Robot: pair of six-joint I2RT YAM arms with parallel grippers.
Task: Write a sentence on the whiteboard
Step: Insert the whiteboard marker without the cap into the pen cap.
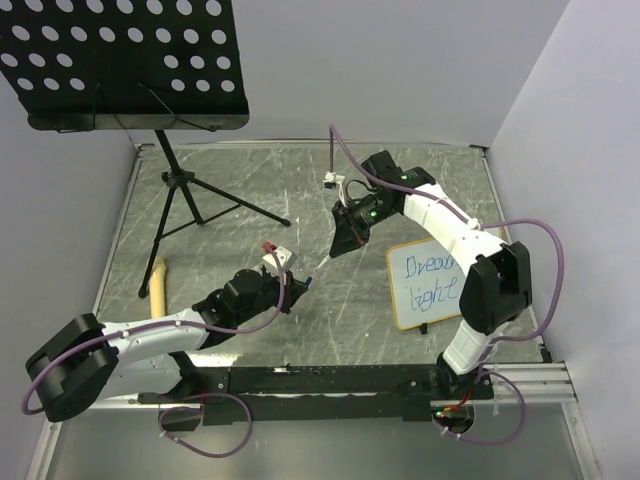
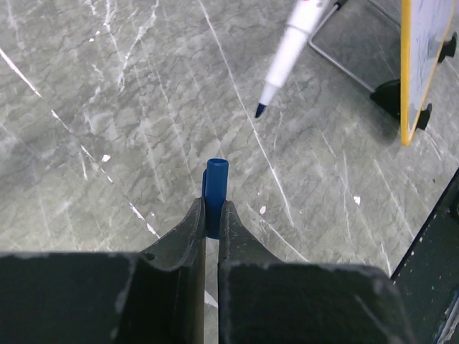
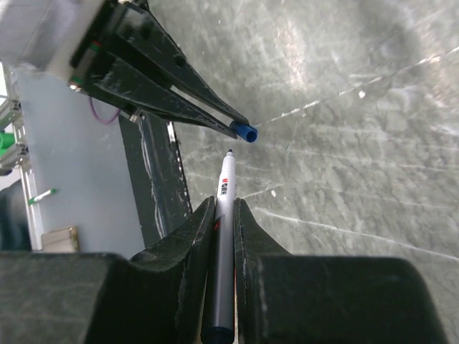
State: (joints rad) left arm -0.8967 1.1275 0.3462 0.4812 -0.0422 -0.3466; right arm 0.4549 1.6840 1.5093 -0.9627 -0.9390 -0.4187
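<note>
The whiteboard (image 1: 425, 285) stands at the right with a tan frame; its edge shows in the left wrist view (image 2: 407, 72). The sentence (image 1: 432, 280) is blue handwriting in two lines, reading about "Dream" and "light"; the right arm hides its right end. My right gripper (image 1: 345, 243) (image 3: 224, 204) is shut on a white marker (image 3: 225, 193) with its dark tip bare, held left of the board and apart from it. My left gripper (image 1: 298, 281) (image 2: 212, 208) is shut on the blue cap (image 2: 216, 185). The cap (image 3: 246, 132) sits just ahead of the marker's tip (image 2: 259, 110), not touching it.
A black perforated music-stand tray (image 1: 120, 60) on a tripod (image 1: 185, 200) stands at the back left. A tan wooden piece (image 1: 157, 278) lies at the left. A black rail (image 1: 330, 380) runs along the near edge. Walls enclose the left, back and right sides.
</note>
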